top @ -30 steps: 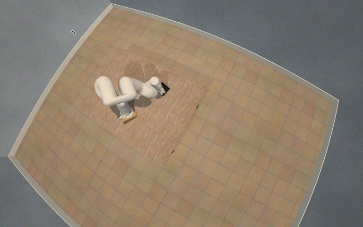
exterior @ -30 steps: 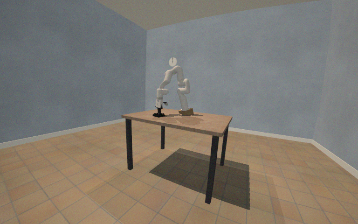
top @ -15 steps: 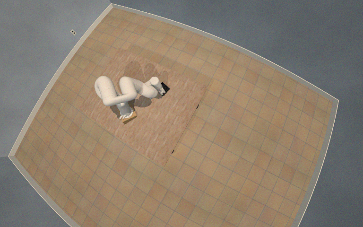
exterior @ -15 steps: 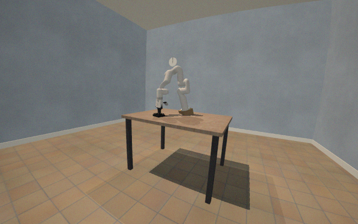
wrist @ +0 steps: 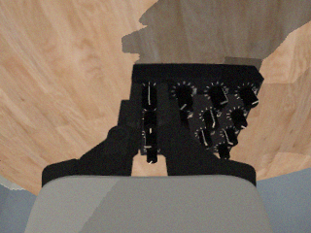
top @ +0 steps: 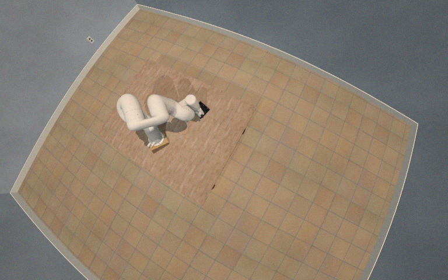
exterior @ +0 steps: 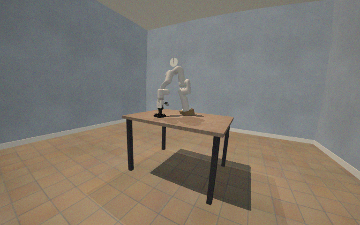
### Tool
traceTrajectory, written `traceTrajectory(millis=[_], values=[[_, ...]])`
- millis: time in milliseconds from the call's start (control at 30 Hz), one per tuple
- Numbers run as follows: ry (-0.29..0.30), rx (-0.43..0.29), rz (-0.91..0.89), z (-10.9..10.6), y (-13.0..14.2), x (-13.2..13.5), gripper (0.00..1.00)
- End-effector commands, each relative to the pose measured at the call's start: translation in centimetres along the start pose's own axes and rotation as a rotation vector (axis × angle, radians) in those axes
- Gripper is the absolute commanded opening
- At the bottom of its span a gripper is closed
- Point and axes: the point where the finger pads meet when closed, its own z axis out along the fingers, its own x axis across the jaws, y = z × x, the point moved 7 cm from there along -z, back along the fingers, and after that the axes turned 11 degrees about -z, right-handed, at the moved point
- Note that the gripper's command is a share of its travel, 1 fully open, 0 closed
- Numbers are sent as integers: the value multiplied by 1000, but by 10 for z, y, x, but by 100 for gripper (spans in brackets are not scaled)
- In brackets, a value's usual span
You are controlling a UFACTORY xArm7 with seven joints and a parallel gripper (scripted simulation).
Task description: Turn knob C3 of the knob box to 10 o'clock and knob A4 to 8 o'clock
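The black knob box (wrist: 194, 113) stands on the wooden table, near a far corner in the exterior view (exterior: 159, 115), and partly under my wrist in the top view (top: 204, 108). Its knobs are black with white lines; the printed names are too small to read. My gripper (wrist: 149, 97) (exterior: 160, 110) points straight down onto the box. Its two dark fingers are shut on a knob (wrist: 150, 100) in the column at the left of the wrist view. I cannot tell which knob it is. Other knobs of the left column show between the fingers; the rest are to the right.
The arm's base (exterior: 187, 112) is mounted on a tan block on the table, to the right of the box in the exterior view. The table edge (exterior: 138, 118) lies close in front of the box there. A wall clock (exterior: 173, 61) hangs behind the arm.
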Motion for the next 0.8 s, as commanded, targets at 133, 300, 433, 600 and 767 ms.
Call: traceTrajectory(millis=[133,300,433,600,767], values=[[-1,-3,-33,-1,1,0,8],[-1,-3,-80,-1,1,0,8],[-1,-2,-129,-1,1,0,8],[-1,-2,-174,-1,1,0,8],[-1,-2,-262,-1,1,0,8]])
